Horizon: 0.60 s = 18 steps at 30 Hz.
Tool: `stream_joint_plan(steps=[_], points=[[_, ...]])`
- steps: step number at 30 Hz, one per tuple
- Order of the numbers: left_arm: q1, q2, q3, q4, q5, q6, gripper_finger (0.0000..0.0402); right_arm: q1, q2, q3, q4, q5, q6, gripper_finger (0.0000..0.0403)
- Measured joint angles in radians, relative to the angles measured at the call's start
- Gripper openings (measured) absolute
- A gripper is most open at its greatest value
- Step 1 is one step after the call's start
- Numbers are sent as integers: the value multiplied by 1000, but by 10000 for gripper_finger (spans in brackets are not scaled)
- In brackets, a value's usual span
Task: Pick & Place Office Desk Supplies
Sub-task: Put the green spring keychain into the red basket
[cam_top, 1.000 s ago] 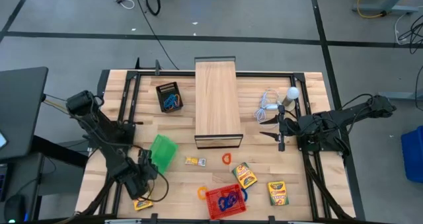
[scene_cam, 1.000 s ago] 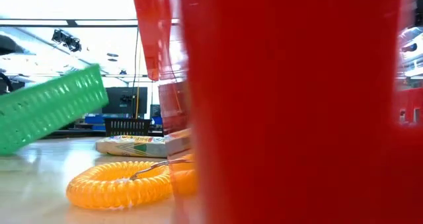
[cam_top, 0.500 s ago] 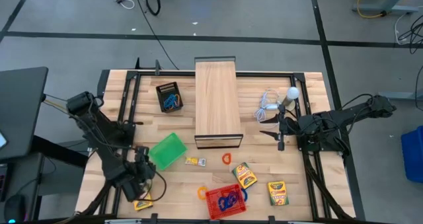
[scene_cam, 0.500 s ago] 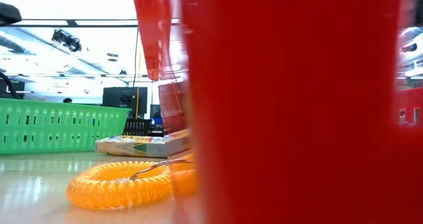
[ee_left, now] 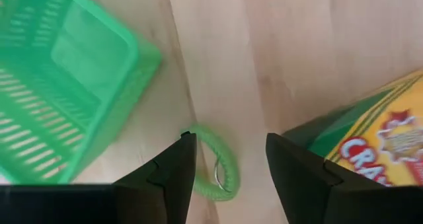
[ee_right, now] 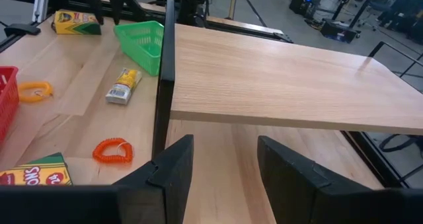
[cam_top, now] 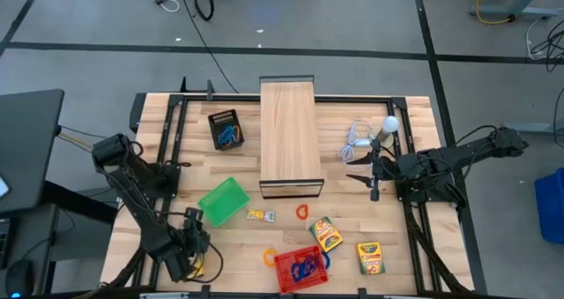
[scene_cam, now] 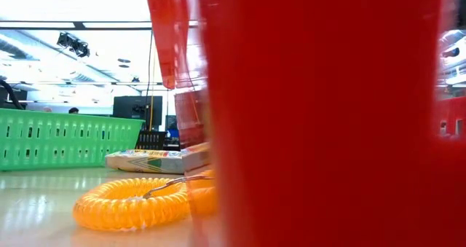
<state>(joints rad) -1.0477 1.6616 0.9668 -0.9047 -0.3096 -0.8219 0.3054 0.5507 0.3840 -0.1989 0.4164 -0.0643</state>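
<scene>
Since a second ago the green basket [cam_top: 222, 200] has dropped from tilted to flat on the bench [cam_top: 344, 206], and the left gripper [ee_left: 228, 168] has pulled back toward the front edge, jaws released over a green loop [ee_left: 215, 168] beside a crayon box [ee_left: 370, 141]. Right gripper [ee_right: 218, 168] waits by the wooden box [ee_right: 277, 85], jaws released.

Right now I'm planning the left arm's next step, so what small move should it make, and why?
Probably lower the open left tool onto the green coiled loop and close. The loop lies on the table between its fingers, beside the green basket, with a crayon box on the other side.
</scene>
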Motion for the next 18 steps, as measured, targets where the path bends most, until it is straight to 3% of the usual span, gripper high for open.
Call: stream_joint_plan(steps=[12,18], points=[[17,99,-3,-14,40,-1,186,0,0,0,0,0,-3,176],[44,115,-3,-76,30,-24,141,0,0,0,3,0,-3,176]])
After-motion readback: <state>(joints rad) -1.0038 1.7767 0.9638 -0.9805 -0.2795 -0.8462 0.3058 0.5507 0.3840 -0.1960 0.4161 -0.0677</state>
